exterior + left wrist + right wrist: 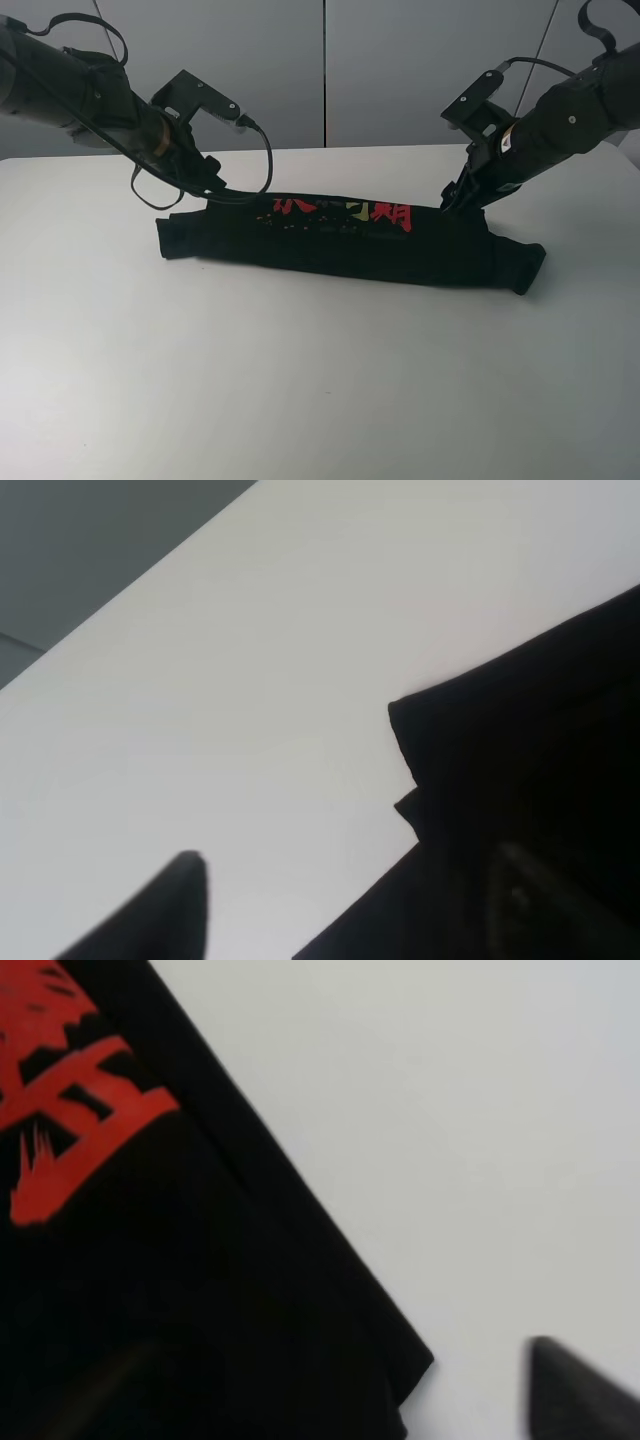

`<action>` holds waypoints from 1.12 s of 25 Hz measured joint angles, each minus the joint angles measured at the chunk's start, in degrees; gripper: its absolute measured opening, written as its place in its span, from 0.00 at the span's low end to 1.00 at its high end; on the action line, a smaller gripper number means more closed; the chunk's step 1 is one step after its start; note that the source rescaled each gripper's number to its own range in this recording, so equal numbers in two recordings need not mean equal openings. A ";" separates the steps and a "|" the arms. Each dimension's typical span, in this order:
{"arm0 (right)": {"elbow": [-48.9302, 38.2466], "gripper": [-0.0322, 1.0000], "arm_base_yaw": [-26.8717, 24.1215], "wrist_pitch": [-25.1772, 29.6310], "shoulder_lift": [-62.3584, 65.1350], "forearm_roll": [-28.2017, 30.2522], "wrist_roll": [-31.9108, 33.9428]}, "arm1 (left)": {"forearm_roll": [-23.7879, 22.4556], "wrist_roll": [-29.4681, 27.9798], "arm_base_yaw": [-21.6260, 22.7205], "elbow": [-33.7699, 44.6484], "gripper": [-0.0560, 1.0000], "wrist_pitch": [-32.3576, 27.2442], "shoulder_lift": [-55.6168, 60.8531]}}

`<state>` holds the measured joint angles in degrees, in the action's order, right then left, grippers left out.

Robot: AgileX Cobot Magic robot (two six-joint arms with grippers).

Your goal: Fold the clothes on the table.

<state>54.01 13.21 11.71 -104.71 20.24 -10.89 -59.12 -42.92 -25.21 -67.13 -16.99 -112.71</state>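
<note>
The left arm (70, 80) and right arm (575, 115) are matte black with angular camera brackets (195, 97). A copper band (160, 143) rings the left wrist; black cables (270, 162) loop nearby.

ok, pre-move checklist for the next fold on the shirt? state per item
1. Fold so far: the T-shirt lies as one long strip: ok.
2. Support: the strip sits fully on the table, well inside its edges: ok.
3. Place of the left claw: at the strip's far edge near the left end in the high view, fingers apart: ok.
4. Place of the right claw: at the far edge near the other end, fingers apart: ok.
5. Cloth free of both claws: ok, both claws are open and hold no fabric.
6. Ends tidy: not ok, the right end looks bunched.
</note>
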 joint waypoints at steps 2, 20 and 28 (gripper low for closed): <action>0.00 0.98 0.00 -0.50 0.00 0.00 4.18 | 0.07 0.00 0.00 0.00 0.98 -1.04 0.00; 12.94 1.00 0.00 30.53 -3.47 -11.52 23.11 | 56.23 36.36 7.74 -21.89 1.00 -31.31 -6.81; 13.81 1.00 0.00 34.38 -8.10 -15.56 22.05 | 57.84 38.31 7.98 -22.65 1.00 -36.02 -13.08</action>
<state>67.82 13.21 46.09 -112.81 4.68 11.16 -1.28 -4.61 -17.23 -89.78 -53.01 -125.80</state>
